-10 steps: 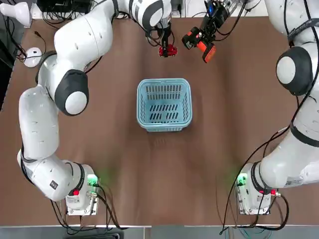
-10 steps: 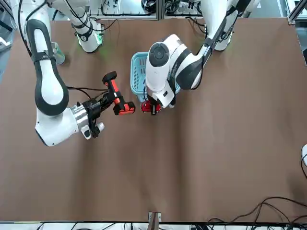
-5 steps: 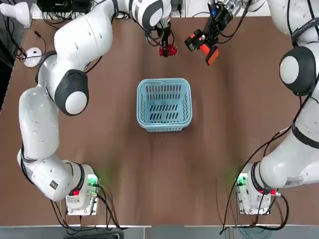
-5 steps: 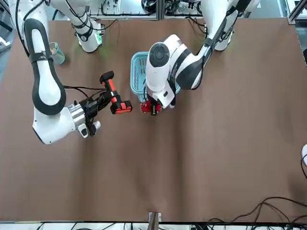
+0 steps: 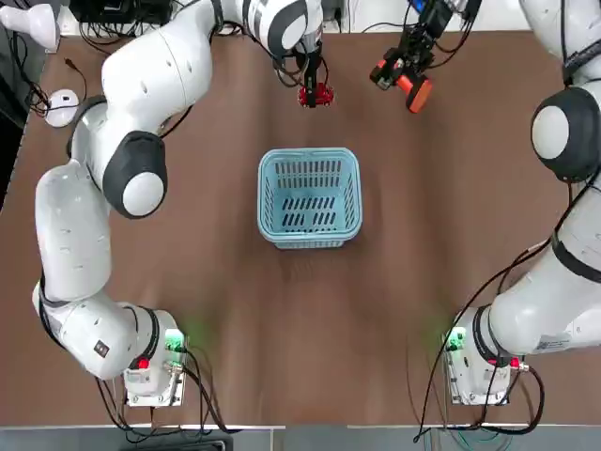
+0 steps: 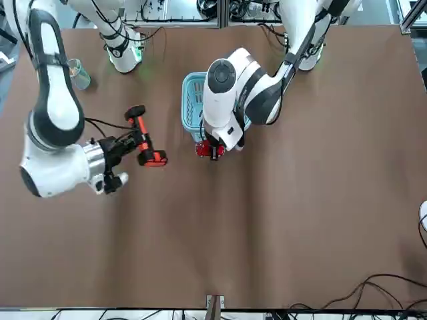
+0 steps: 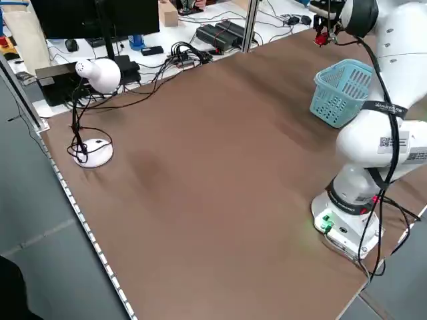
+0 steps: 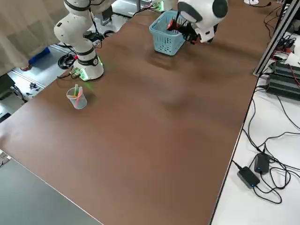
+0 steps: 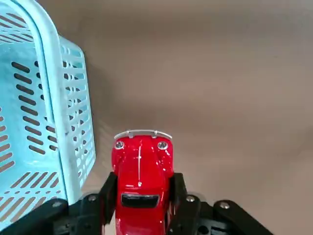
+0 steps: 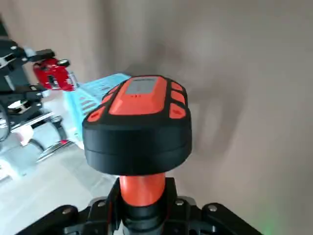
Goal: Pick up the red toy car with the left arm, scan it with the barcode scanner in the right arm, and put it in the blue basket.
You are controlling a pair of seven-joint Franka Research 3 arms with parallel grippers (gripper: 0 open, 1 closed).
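The red toy car (image 5: 316, 94) hangs above the table beyond the far side of the blue basket (image 5: 310, 154), with my left gripper (image 5: 313, 86) shut on it. In the left wrist view the fingers (image 9: 108, 192) clamp both sides of the car (image 9: 142, 169), and the basket wall (image 9: 49, 63) is beside it. My right gripper (image 5: 419, 45) is shut on the handle of the black and orange barcode scanner (image 5: 404, 80), off to the car's right with a clear gap. In the front view the scanner (image 6: 143, 139) is left of the car (image 6: 209, 149).
A clear cup with pens (image 6: 77, 73) stands near the right arm's base. A white lamp (image 7: 99, 73) with a round base (image 5: 61, 106) sits at the table's far left corner. Cables lie along the far edge.
The right gripper has carried the scanner away from the car, toward the robot's right and a little farther back. The left gripper and the car have stayed in place.
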